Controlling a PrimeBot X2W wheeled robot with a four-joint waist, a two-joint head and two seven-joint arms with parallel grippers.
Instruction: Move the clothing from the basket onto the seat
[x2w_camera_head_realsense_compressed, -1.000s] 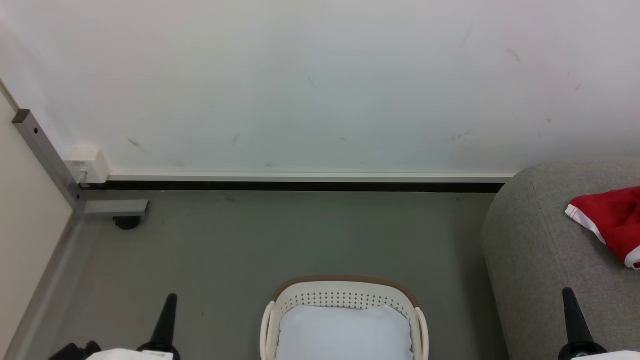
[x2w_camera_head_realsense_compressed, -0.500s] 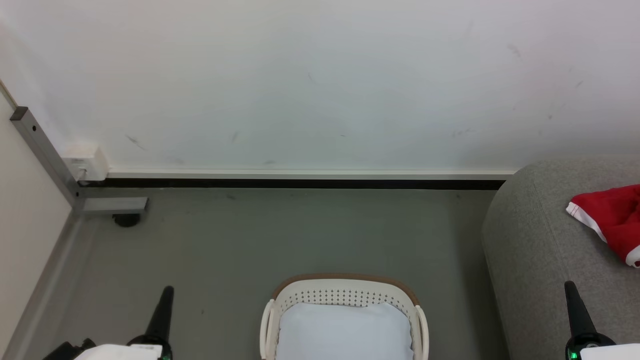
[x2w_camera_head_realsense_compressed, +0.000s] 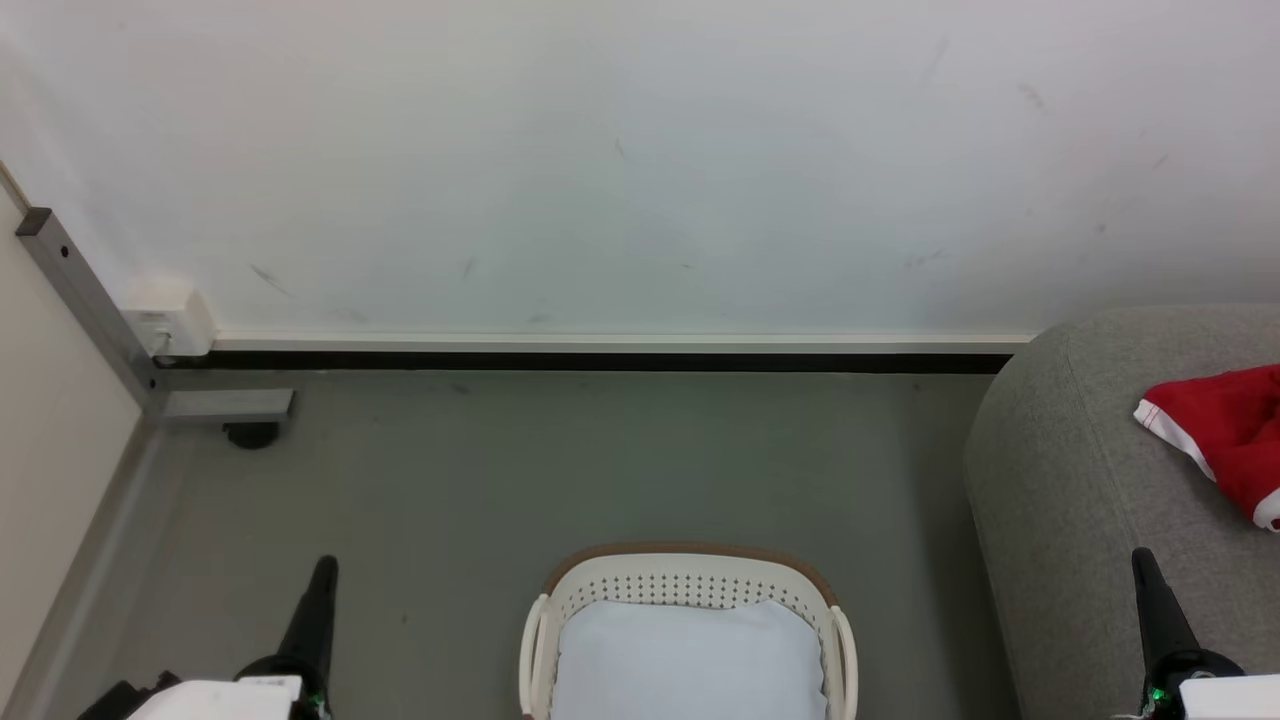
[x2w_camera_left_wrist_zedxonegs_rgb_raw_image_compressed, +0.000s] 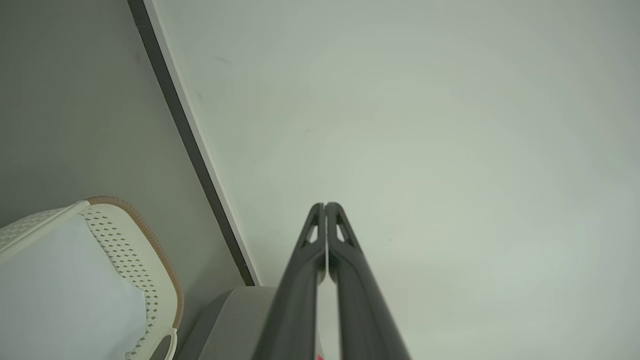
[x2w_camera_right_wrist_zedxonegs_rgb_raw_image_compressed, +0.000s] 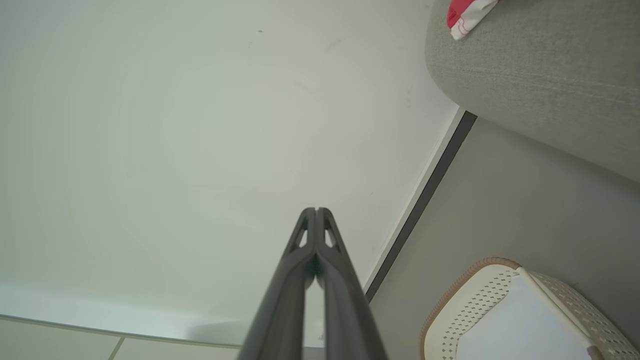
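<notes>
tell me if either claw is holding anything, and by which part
Nothing is held. The left claw and the right claw are both shut on nothing; the clothing lies on the seat, clear of both.

One basket (x2w_camera_head_realsense_compressed: 690, 552) sits at 6 o'clock in the head view and holds one flat white pad (x2w_camera_head_realsense_compressed: 690, 660). One seat (x2w_camera_head_realsense_compressed: 1080, 480) stands at 4 o'clock, with one red heap of clothing (x2w_camera_head_realsense_compressed: 1225, 430) on it at 3 o'clock. There are two claws, the left claw (x2w_camera_head_realsense_compressed: 324, 565) at 7 o'clock and the right claw (x2w_camera_head_realsense_compressed: 1141, 556) at 5 o'clock. Each has two dark fingers pressed together. One white wall box (x2w_camera_head_realsense_compressed: 170, 315) sits at 9 o'clock.
</notes>
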